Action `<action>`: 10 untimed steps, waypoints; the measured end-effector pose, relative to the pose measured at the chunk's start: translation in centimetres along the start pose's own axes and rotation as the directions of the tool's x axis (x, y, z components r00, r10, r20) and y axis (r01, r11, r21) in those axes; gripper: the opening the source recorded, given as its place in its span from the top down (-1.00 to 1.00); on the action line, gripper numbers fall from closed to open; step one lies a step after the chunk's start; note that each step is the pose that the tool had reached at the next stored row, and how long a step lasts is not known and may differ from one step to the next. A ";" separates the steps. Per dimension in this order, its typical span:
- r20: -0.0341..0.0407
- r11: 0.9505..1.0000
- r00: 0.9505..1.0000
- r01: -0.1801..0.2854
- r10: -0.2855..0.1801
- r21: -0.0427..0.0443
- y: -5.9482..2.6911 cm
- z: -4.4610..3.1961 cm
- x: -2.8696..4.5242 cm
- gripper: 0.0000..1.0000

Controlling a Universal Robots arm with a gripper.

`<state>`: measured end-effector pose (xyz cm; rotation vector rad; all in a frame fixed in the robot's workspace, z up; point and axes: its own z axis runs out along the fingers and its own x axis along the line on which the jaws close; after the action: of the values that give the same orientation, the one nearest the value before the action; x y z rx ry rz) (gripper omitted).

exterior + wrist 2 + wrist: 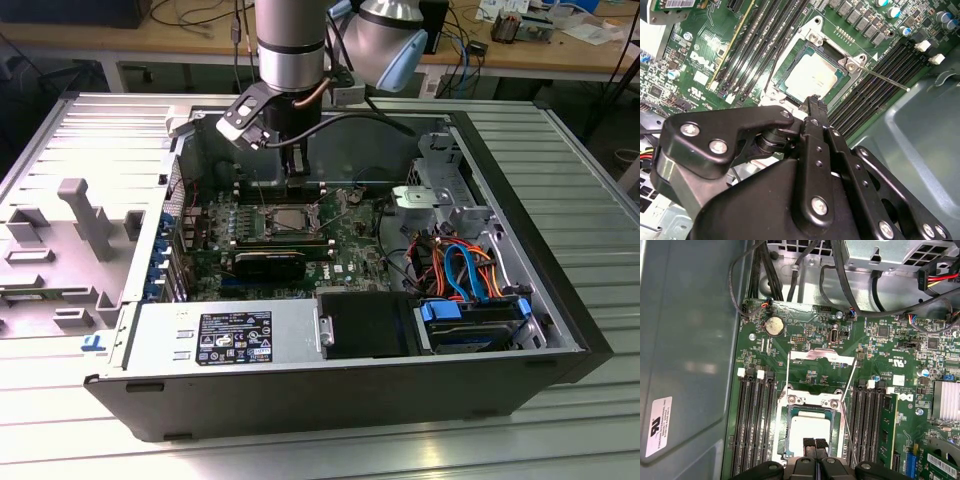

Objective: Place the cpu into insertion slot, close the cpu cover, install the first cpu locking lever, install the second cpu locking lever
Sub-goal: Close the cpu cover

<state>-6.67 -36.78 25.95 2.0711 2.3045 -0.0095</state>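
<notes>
The cpu (810, 432) lies in the insertion slot (788, 456) on the green motherboard, its silvery top showing in both wrist views (810, 77) and in the exterior view (283, 222). The cpu cover (810, 400), a silver frame (852, 64), stands raised open off the socket. Two thin wire locking levers (847, 390) (885, 79) stand off the socket's sides. My gripper (815, 444) hangs just above the chip's edge, its black fingertips (812, 102) pressed together and shut on nothing. In the exterior view the gripper (292, 192) reaches down into the open case over the socket.
Black memory slots (752, 420) flank the socket on both sides. A black heatsink block (270, 265) sits in front of it. Cables (460, 265) and a drive cage (445, 195) fill the case at the exterior view's right, a power supply (225, 335) the front. The case wall (690, 340) is close by.
</notes>
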 end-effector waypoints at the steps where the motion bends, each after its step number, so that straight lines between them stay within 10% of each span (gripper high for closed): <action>1: 0.000 1.000 1.000 0.000 0.000 0.000 0.00 0.00 0.00 0.79; 10: 0.000 1.000 1.000 -0.016 0.016 0.001 0.00 -0.06 -0.39 0.79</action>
<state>-6.64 -37.16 26.03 2.0896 2.2887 -0.0093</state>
